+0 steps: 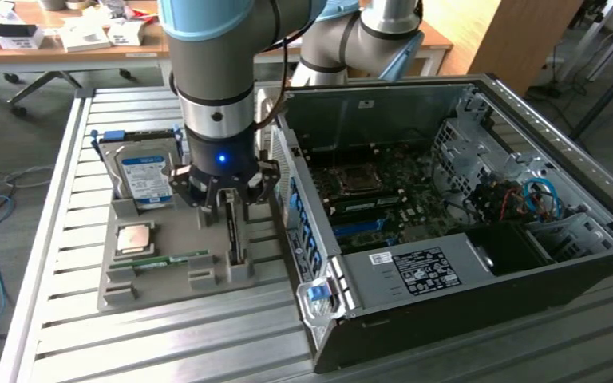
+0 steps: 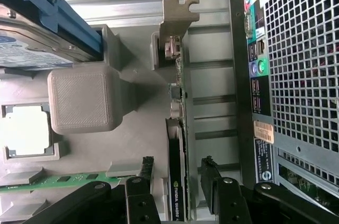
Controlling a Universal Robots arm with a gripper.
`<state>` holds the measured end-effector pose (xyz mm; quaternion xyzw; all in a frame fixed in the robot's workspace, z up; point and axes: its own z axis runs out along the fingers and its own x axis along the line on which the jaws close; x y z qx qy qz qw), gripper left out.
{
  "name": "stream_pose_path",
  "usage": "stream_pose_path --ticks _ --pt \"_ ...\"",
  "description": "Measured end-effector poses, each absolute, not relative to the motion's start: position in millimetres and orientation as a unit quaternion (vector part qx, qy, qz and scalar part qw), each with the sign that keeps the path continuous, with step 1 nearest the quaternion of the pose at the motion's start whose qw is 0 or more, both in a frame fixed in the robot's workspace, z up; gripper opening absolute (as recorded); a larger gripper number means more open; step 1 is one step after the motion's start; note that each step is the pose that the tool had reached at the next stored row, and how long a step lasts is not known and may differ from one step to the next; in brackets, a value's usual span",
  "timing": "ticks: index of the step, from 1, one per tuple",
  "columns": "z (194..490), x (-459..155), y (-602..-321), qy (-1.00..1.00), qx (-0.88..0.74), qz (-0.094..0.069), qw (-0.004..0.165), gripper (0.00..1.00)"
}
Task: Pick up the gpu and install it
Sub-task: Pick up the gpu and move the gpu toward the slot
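Thin dark gpu (image 2: pixel 177 187), upright on edge

Arm (image 1: pixel 216 80) covers one edge of the hard drive (image 1: pixel 141 179), on the exterior view's right. Wrist view: the gpu (image 2: pixel 177 181) runs off the picture edge, its label reading NVIDIA QUADRO.

The gpu (image 2: pixel 178 144) stands on edge in a slot of the grey holder (image 2: pixel 87 99), mid-frame, with its metal bracket (image 2: pixel 177 15) at the end away from the jaws. The jaws stand open, with black fingers (image 2: pixel 144 173) either side of the card and neither visibly touching it. The holder also carries a hard drive (image 2: pixel 26 49) in a blue frame, a processor (image 2: pixel 24 128) and a green memory stick (image 2: pixel 58 180). Slatted metal surface (image 2: pixel 212 118) shows between the holder and a computer case (image 2: pixel 302 75) with a perforated panel.
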<state>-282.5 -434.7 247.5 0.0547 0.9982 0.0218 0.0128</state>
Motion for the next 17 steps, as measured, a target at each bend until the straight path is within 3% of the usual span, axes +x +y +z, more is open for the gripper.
stream_pose_path --ticks 17 --pt "235.6 -282.5 -428.9 0.998 0.054 0.022 0.013 0.49"
